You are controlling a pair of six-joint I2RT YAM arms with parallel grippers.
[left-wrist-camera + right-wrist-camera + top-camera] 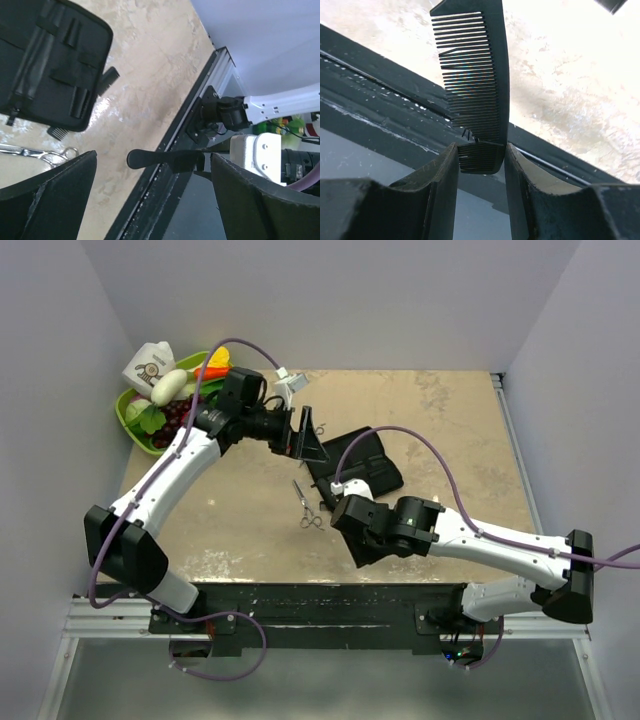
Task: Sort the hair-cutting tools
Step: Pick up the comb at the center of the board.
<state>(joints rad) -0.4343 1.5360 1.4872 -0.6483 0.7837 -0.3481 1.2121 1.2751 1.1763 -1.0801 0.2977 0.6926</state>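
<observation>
A black comb (480, 75) stands between my right gripper's (481, 156) fingers, which are shut on its lower end, above the table's near edge. In the top view the right gripper (358, 540) sits just right of one pair of silver scissors (307, 505) lying on the table. The open black case (365, 465) lies behind it. My left gripper (308, 438) hovers at the case's left end with its jaws wide apart. The left wrist view shows the case (50, 65) and the scissors (40, 152). A slim dark bar (165, 160) juts into the left gripper's (152, 170) gap; I cannot tell what it is.
A green basket (128, 418) of toy food with a white carton (150, 365) stands at the back left. A black rail (300, 600) runs along the near edge. Grey walls close in the table on three sides. Black toothed ends (107, 80) stick out from under the case.
</observation>
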